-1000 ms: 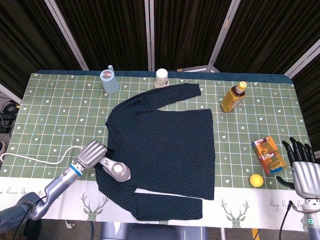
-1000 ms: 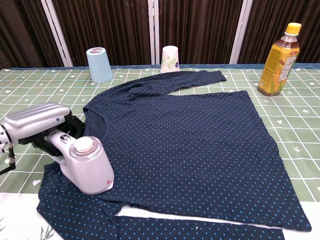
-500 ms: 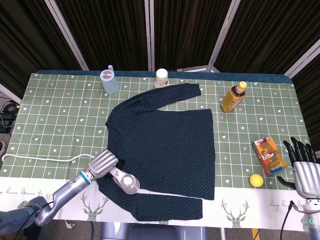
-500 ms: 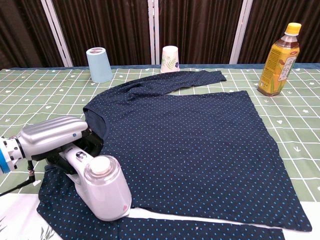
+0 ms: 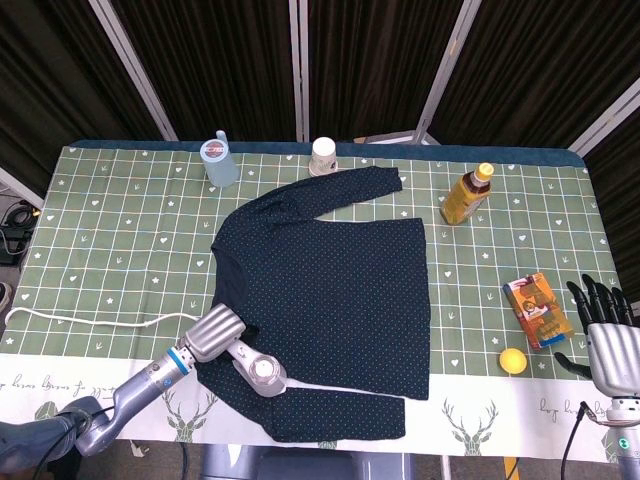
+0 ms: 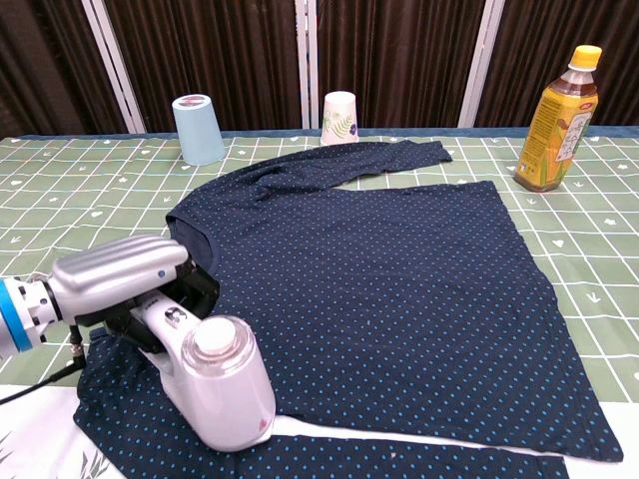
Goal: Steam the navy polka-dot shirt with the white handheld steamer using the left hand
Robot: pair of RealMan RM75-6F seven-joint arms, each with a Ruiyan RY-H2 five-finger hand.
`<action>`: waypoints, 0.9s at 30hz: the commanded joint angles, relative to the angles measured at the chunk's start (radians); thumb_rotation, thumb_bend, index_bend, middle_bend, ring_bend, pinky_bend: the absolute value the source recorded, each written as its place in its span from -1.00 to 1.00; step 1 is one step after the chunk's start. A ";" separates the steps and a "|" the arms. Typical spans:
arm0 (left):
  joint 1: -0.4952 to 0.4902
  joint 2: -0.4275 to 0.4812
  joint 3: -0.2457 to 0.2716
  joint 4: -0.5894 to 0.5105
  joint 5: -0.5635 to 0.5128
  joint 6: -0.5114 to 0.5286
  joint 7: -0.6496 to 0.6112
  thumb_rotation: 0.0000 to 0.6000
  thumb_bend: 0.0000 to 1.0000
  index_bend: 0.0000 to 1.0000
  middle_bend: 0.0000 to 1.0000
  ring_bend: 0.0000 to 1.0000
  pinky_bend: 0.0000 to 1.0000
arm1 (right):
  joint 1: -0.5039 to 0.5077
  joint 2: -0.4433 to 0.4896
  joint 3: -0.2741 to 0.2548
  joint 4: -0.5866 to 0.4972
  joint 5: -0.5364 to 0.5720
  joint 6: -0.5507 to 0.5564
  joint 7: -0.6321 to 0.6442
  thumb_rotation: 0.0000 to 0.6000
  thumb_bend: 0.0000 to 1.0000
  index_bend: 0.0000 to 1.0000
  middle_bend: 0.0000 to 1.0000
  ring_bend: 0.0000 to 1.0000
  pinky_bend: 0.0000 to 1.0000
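The navy polka-dot shirt (image 5: 330, 290) (image 6: 389, 279) lies spread flat on the green checked tablecloth. My left hand (image 5: 212, 333) (image 6: 125, 277) grips the handle of the white handheld steamer (image 5: 258, 371) (image 6: 218, 384), whose head rests on the shirt's near shoulder and armpit. Its white cord (image 5: 90, 322) trails left across the table. My right hand (image 5: 605, 335) hovers at the table's right edge with fingers spread, holding nothing; the chest view does not show it.
At the back stand a light blue cup (image 5: 220, 162) (image 6: 198, 129) and a white paper cup (image 5: 322, 155) (image 6: 339, 118). An orange drink bottle (image 5: 468, 194) (image 6: 557, 120) stands back right. A snack box (image 5: 538, 308) and a yellow ball (image 5: 513, 361) lie near my right hand.
My left hand has slid the steamer to the right and toward the near edge, along the shirt's near shoulder. The right hand has stayed put.
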 commanded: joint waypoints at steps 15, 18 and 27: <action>0.023 0.107 -0.180 0.104 -0.200 0.024 -0.111 1.00 0.11 1.00 0.79 0.56 0.99 | 0.001 -0.004 -0.004 -0.007 -0.008 0.002 -0.017 1.00 -1.00 -1.00 -1.00 -1.00 -1.00; 0.031 0.105 -0.198 0.174 -0.252 -0.020 -0.142 1.00 0.11 1.00 0.79 0.56 0.99 | 0.001 -0.004 -0.005 -0.009 -0.009 0.002 -0.018 1.00 -1.00 -1.00 -1.00 -1.00 -1.00; 0.049 0.056 -0.194 0.350 -0.315 -0.141 -0.233 1.00 0.11 1.00 0.79 0.56 0.97 | 0.007 -0.010 -0.006 -0.010 -0.008 -0.009 -0.032 1.00 -1.00 -1.00 -1.00 -1.00 -1.00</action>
